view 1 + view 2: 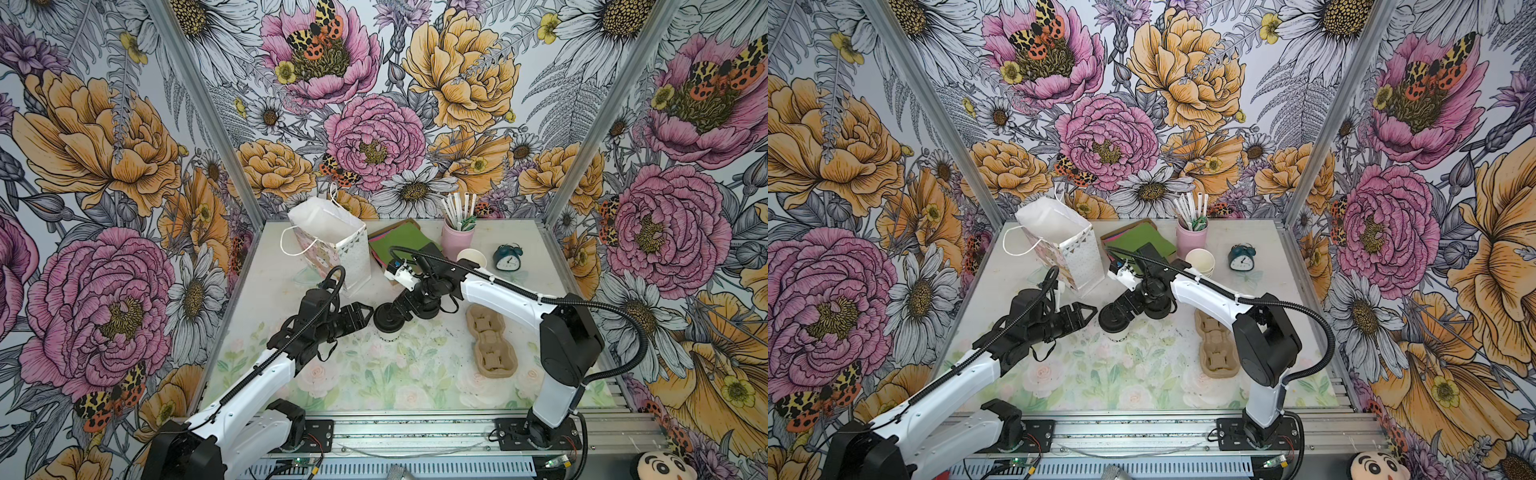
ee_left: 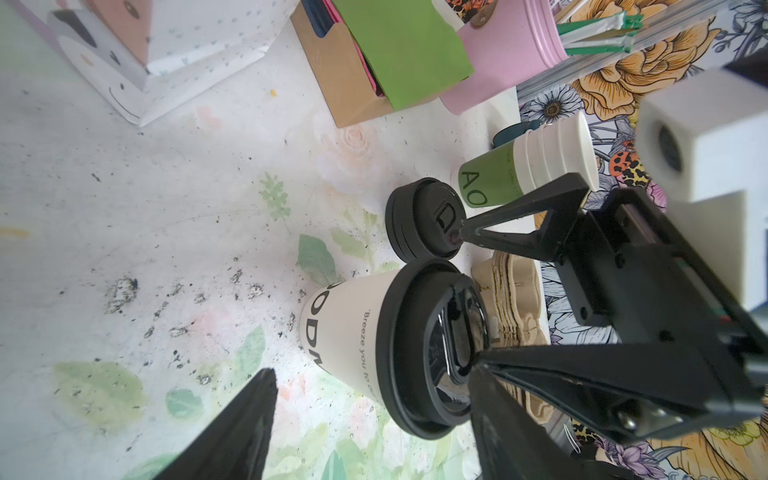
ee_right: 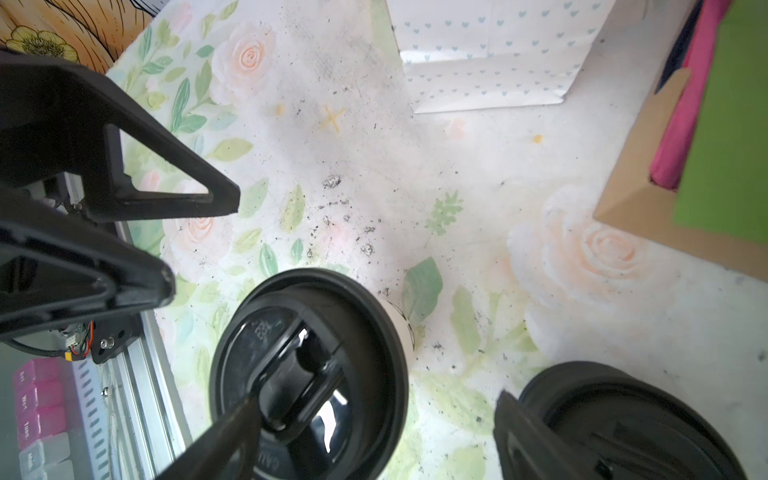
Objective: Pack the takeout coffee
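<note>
The stack of paper cups [image 1: 473,256] is half hidden by the right arm [image 1: 498,293] in both top views. The print on the takeout coffee [image 2: 349,328] is only partly readable; the pile of spare lids [image 3: 644,409] is cropped.

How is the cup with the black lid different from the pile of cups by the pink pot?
The takeout coffee wears a black lid; the stack of cups is open on top. The takeout coffee is one cup; the stack of cups is several nested together. The takeout coffee is white with black letters; the stack of cups shows green on its side. Both are paper cups standing upright.
</note>
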